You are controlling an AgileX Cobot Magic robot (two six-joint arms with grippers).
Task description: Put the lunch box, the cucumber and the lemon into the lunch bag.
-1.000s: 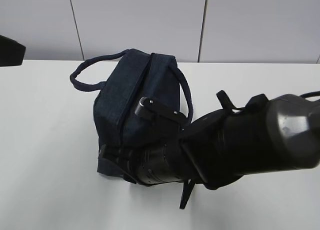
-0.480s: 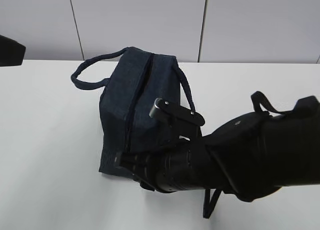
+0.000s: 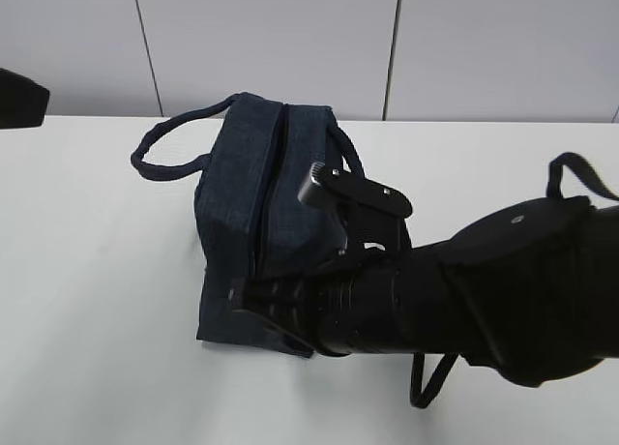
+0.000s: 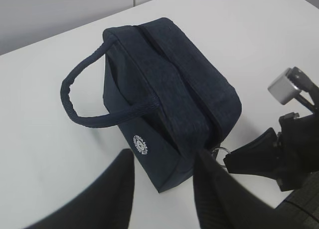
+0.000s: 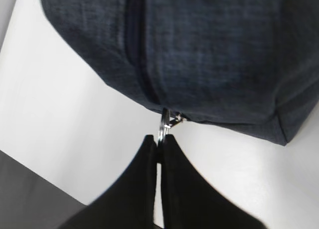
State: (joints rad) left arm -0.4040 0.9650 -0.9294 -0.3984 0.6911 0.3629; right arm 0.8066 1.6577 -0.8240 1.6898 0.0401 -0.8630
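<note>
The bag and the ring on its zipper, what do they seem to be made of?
The bag: woven fabric, probably denim-like, matte navy; a weave texture shows in the right wrist view. The ring: likely metal, thin, shiny and silvery. The right pincer grips it.

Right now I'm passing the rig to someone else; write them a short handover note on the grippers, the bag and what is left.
Right gripper: shut on the metal ring pull at the lunch bag's near end.
Left gripper: open, holding nothing, hovering above the table beside the bag's logo side.
Lunch bag: upright on the table, and the zipper looks closed along the top.
Lunch box, cucumber, lemon: not in any view, so their place cannot be told.
Done: ring pull gripped.
Left: open the zipper, then locate the three items and load them, judging by the closed bag.
</note>
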